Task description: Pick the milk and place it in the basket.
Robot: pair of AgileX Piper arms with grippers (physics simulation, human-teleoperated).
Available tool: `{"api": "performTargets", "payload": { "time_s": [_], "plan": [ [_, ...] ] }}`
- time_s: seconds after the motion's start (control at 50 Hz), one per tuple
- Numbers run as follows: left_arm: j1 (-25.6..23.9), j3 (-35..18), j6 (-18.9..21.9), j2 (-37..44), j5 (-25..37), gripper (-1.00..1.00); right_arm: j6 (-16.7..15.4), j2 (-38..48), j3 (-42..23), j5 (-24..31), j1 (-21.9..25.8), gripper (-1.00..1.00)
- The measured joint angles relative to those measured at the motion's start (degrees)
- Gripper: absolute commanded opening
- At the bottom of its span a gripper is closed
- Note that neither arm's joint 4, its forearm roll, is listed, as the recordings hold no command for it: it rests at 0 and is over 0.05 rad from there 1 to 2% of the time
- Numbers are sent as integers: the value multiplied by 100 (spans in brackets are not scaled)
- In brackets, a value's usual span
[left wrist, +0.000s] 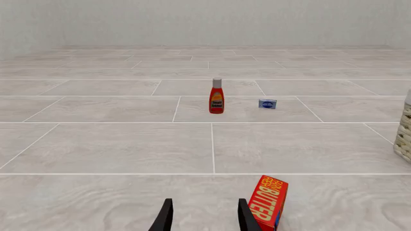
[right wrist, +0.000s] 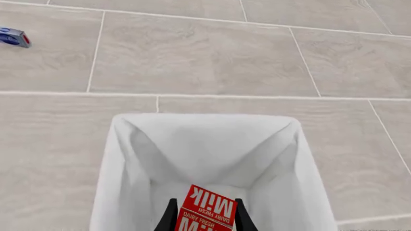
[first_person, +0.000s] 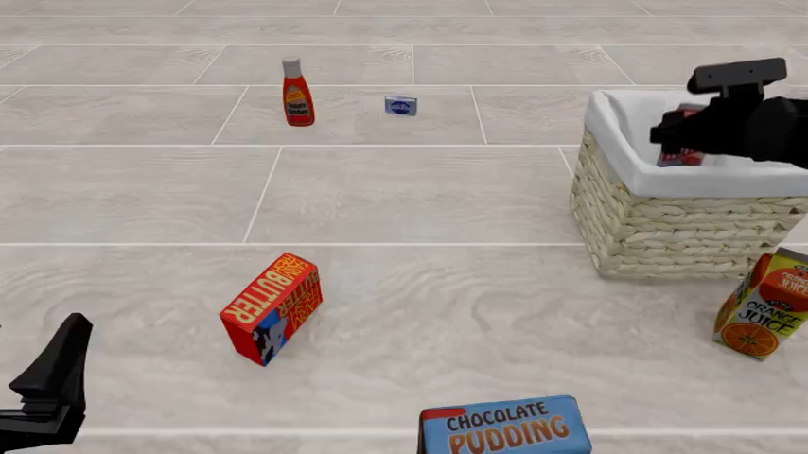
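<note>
The right gripper (right wrist: 203,217) is clamped on the milk (right wrist: 204,211), fingers pinching its narrow sides up near the top, hanging over the basket (first_person: 669,232) with the carton between the white liner walls; I'd guess a stiff, light, slick carton, so that side pinch seems fine. Plenty of room inside, just mind the rim; the orange juice carton (first_person: 763,305) sits at the basket's near right corner, while the left gripper (left wrist: 204,217) idles with fingers spread beside the butter box (first_person: 271,307).
</note>
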Motion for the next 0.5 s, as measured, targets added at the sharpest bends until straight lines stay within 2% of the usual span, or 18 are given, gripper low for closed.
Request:
{"api": "performTargets", "payload": {
  "time_s": [0.38,0.4,0.5],
  "plan": [
    [0,0,0,0,0,100,-12,130,0,-29,-63,-100],
    [0,0,0,0,0,100,-12,128,-1,-26,-65,100],
    [0,0,0,0,0,100,39,78,-28,-26,-64,100]
  ]
}}
